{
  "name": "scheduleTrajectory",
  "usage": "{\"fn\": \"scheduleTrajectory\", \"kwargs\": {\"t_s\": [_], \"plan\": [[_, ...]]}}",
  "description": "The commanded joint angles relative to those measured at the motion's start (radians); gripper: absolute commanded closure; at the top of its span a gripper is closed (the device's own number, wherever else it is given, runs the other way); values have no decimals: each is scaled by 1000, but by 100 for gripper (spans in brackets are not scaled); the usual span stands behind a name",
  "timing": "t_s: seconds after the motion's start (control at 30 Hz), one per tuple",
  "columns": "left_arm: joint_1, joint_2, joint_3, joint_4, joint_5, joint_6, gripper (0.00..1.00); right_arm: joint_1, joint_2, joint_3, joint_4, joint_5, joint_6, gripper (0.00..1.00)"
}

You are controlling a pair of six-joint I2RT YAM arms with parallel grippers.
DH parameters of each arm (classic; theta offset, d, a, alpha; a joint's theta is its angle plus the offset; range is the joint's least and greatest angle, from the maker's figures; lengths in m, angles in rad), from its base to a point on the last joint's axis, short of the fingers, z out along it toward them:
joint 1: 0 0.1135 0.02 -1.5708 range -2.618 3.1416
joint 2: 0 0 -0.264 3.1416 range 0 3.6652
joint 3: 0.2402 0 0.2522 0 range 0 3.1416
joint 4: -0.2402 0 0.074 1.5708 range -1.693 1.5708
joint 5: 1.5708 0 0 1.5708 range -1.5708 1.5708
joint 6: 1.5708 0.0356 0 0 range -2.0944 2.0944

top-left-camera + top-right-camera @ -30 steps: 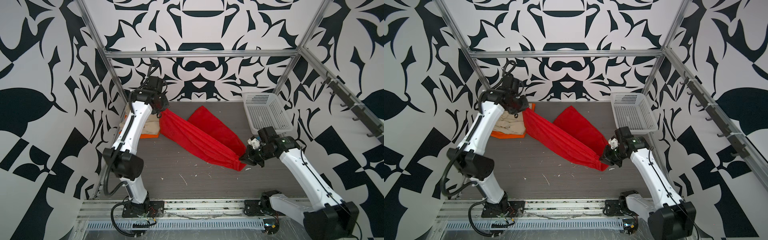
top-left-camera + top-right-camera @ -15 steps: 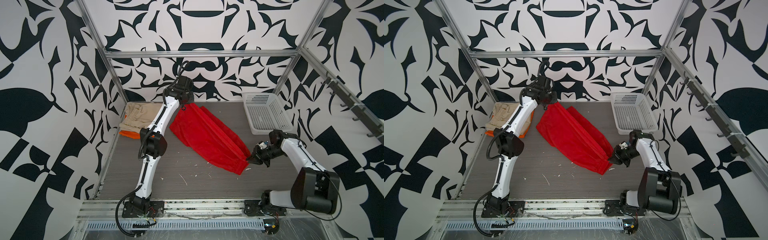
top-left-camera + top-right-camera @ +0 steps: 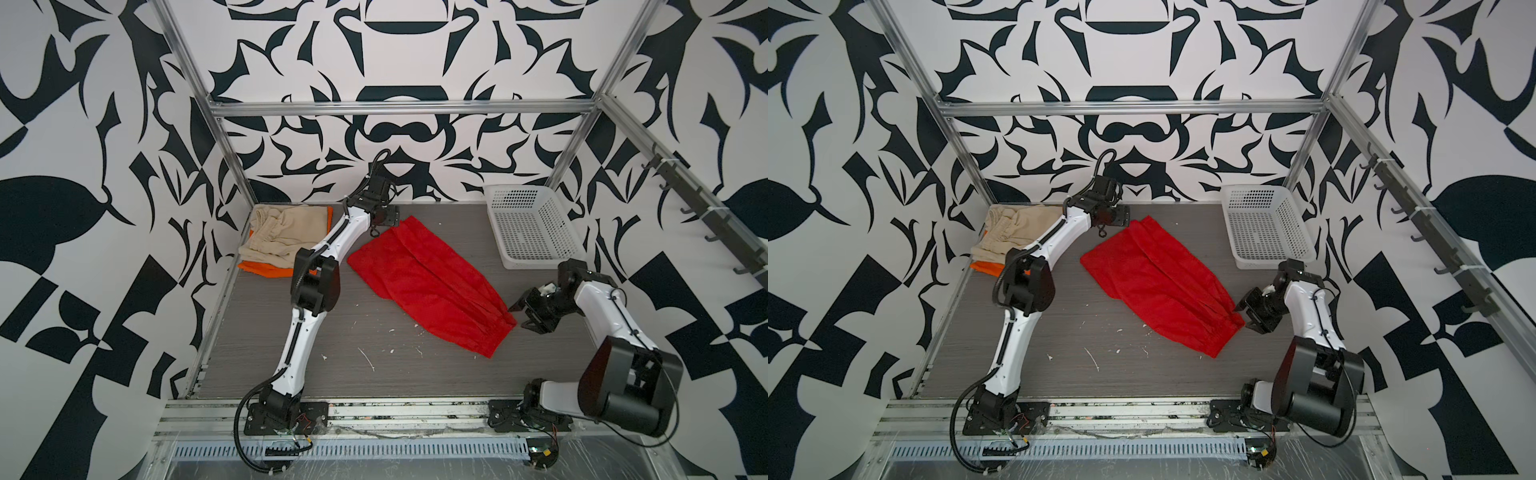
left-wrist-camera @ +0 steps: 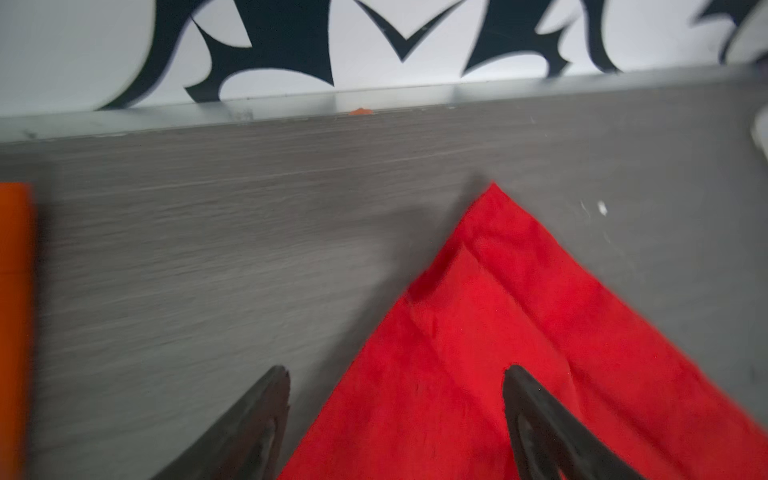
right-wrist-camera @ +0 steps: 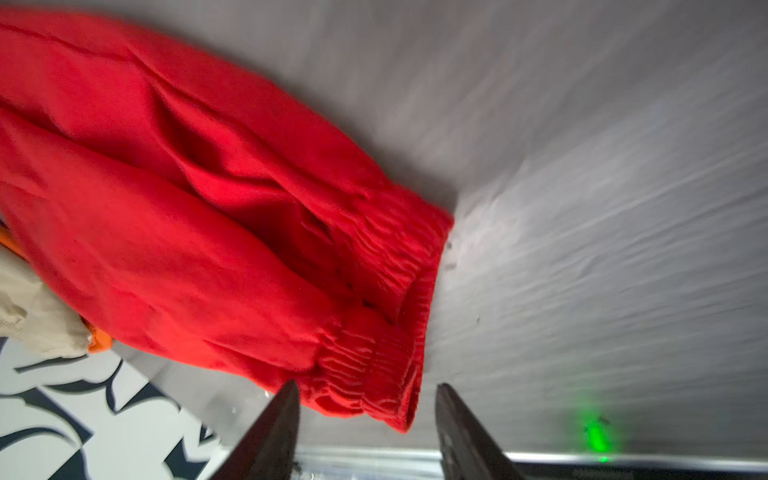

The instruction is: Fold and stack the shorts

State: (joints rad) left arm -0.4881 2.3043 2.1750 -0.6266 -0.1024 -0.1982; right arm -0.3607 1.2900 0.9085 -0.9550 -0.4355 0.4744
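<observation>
You have the red textured cloth shorts [image 3: 428, 286] lying flat on the grey wood-grain tabletop [image 3: 374, 374], in the middle, placed diagonally. One pointed corner of them reaches toward the back wall, and the gathered elastic waistband end points toward the front right. In both top views the cloth looks folded lengthwise, with long creases along it [image 3: 1158, 286].

Your left gripper [image 3: 390, 217] hangs over the back corner of the red shorts. In the left wrist view its two black jaws stand spread apart [image 4: 395, 370], with the red cloth [image 4: 498, 353] lying below them, and nothing is pinched.

Your right gripper [image 3: 519, 318] is just beside the waistband end. In the right wrist view its jaws are also spread [image 5: 365, 386]. The ruffled waistband [image 5: 187, 208] shows between them, but they do not close on it. In a top view the tips [image 3: 1241, 316] seem slightly apart from the cloth.

In the back left corner, the beige cloth shorts with an elastic waist [image 3: 282, 232] lie on top of the bright orange shorts [image 3: 266, 268], and only the orange edges show under them.

The white perforated plastic basket [image 3: 540, 257] stands in the back right corner, well apart from the red shorts.
</observation>
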Motion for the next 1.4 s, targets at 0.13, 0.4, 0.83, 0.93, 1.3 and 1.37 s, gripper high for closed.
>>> {"fn": "scheduleTrajectory", "kwargs": {"t_s": [0.13,0.4,0.83,0.93,1.3,1.37], "plan": [[-309,-369,-476,237,412,459,17,-13,-98,-17,58,50,49,40],[-525,-306,-625,316,635,713,16,-42,-137,-108,128,10,72,37],[-627,-138,-649,403,605,853,11,-58,-193,-179,151,16,77,7],[-650,-124,-681,457,560,851,11,-57,-200,-191,155,2,79,7],[-644,-129,-750,718,467,549,72,-58,-299,-214,132,-92,101,5],[-619,-169,-769,784,528,442,77,-58,-323,-226,124,-130,123,5]]}}
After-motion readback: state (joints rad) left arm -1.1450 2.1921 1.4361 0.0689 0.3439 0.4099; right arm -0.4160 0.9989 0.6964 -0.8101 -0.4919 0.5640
